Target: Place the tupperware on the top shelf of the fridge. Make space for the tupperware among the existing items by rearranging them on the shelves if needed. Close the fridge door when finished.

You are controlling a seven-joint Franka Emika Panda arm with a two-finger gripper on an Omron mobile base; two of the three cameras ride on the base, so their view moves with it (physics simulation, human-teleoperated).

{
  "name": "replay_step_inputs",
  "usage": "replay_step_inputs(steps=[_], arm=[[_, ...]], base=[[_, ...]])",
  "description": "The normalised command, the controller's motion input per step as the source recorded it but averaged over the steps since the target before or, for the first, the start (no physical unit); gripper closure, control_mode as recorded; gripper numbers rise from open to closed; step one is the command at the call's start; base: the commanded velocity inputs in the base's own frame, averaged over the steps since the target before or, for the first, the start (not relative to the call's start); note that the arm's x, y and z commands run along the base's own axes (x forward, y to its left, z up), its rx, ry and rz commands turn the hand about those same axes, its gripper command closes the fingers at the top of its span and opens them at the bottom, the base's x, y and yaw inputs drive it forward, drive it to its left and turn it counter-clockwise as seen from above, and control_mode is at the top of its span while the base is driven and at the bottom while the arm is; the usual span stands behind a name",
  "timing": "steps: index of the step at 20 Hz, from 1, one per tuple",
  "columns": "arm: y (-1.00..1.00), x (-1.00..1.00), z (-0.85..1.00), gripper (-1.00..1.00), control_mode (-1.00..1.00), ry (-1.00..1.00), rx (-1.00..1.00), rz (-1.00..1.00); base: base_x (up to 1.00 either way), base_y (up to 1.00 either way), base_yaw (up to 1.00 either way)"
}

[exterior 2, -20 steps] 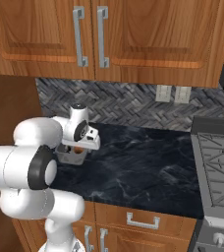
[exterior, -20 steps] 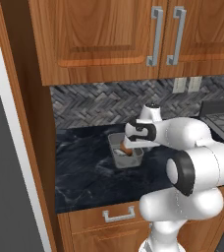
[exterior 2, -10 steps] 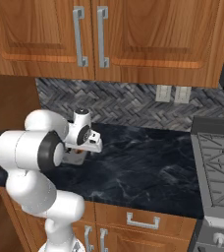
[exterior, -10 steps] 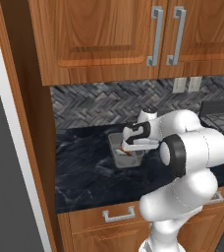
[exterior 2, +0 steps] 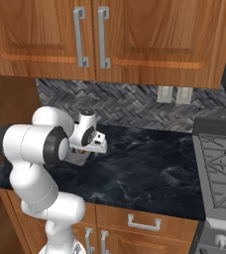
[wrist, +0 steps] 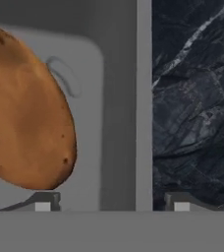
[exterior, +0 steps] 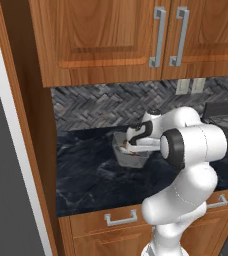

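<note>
The tupperware (exterior: 128, 156) is a grey tub on the black marble counter (exterior: 88, 177), near the backsplash. My gripper (exterior: 131, 146) reaches down over the tub's right rim. In the hand view the tub's wall (wrist: 143, 98) runs straight up between my fingertips. One fingertip (wrist: 42, 203) is inside the tub and the other is outside over the counter, so the gripper (wrist: 112, 203) is open and straddles the wall without touching it. An orange-brown roundish food (wrist: 28, 113) lies inside. From the right base view the tupperware (exterior 2: 76, 158) peeks out under the hand (exterior 2: 87, 144). The top shelf and existing items are out of view.
Wooden wall cabinets (exterior: 136, 35) hang above the counter. A tall wooden side panel (exterior: 28, 150) and a grey surface (exterior: 3, 190) stand at the far left. A stove (exterior 2: 224, 173) sits at the counter's right end. Drawers (exterior: 118, 217) lie below.
The hand has settled lower onto the tub's rim and the arm's elbow has swung away from the camera. The jaws have drawn a little closer together.
</note>
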Motion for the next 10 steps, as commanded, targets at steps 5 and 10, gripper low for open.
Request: replay_step_inputs(steps=[5,10], arm=[[0.0,0.0,-0.09,1.0,-1.0,0.0,0.0,0.0],[0.04,0.01,-0.07,1.0,-1.0,0.0,0.0,0.0]], base=[[0.0,0.0,0.0],[0.0,0.0,0.0]])
